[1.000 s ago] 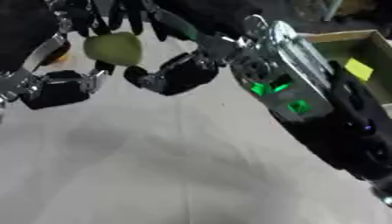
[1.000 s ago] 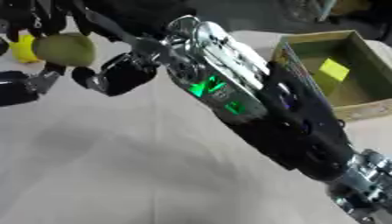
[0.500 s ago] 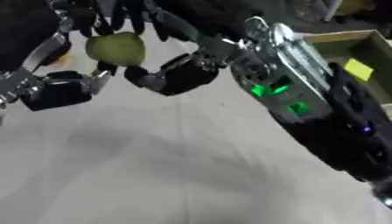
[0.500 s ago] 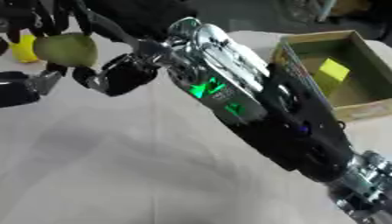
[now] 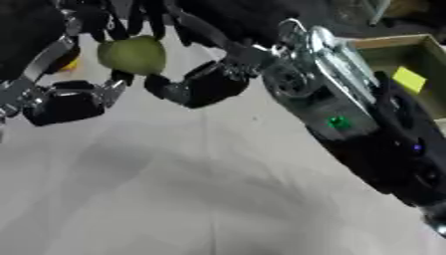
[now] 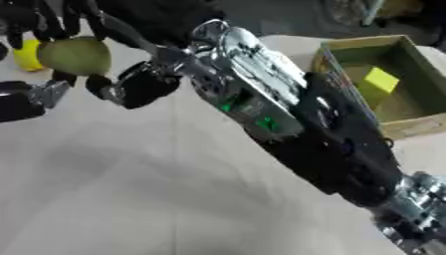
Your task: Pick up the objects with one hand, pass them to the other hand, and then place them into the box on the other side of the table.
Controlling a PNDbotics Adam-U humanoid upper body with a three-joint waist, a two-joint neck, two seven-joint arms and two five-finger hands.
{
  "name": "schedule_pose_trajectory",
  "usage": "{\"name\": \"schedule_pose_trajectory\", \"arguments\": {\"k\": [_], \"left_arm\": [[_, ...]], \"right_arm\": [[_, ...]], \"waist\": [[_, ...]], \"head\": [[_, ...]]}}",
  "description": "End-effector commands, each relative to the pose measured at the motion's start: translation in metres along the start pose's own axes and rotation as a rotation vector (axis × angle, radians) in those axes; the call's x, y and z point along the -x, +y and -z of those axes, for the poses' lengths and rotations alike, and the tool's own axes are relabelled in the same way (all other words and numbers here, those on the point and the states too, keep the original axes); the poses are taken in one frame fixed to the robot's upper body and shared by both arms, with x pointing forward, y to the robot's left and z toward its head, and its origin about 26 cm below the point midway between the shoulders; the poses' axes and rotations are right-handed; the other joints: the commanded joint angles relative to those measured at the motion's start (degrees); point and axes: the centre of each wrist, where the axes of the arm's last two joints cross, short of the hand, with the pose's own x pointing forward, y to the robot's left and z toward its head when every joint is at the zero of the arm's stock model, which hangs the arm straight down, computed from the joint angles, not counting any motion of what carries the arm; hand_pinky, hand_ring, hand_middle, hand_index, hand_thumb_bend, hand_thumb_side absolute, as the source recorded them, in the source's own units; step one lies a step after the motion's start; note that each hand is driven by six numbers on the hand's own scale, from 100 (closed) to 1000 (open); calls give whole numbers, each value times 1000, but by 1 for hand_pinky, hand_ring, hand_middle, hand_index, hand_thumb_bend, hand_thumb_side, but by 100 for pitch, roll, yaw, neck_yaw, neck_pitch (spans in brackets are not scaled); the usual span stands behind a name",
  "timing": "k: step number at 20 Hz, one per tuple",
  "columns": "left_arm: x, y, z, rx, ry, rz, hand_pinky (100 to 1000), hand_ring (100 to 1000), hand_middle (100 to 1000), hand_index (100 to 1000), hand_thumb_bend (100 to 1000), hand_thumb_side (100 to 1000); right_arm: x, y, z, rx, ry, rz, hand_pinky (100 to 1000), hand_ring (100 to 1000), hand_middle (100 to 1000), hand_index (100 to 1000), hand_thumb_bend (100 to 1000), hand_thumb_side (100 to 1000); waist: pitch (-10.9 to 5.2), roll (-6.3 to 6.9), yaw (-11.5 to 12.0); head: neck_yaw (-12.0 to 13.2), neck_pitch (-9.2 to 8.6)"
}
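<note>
Pale cloth, smooth and faintly creased, covers the table (image 5: 174, 199). At far left an oblong, matte green fruit (image 5: 132, 55) is held above it, gripped by the curled fingers of the left robot hand (image 5: 69, 97) and right robot hand (image 5: 196, 84). At far right, a shallow cardboard box (image 6: 416, 122) contains a yellow block (image 6: 380, 79).

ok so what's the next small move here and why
Probably let the right hand close its fingers on the green fruit before the left hand releases: both hands meet around it in the air, and the box sits on the right.
</note>
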Motion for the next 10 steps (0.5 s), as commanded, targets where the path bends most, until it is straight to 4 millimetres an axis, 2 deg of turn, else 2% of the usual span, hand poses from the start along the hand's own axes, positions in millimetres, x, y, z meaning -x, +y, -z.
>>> {"name": "schedule_pose_trajectory", "arguments": {"k": [1, 10], "left_arm": [[-4, 13, 2, -45, -19, 7, 376, 515, 528, 579, 100, 100], [-6, 14, 2, -62, -23, -31, 361, 507, 523, 574, 100, 100]], "right_arm": [[0, -8, -2, 22, -3, -21, 100, 404, 488, 686, 393, 159], [0, -8, -2, 28, -5, -31, 100, 400, 477, 665, 406, 128]], "waist": [[-187, 63, 3], [-187, 67, 19]], "head": [[-12, -50], [-9, -47]]}}
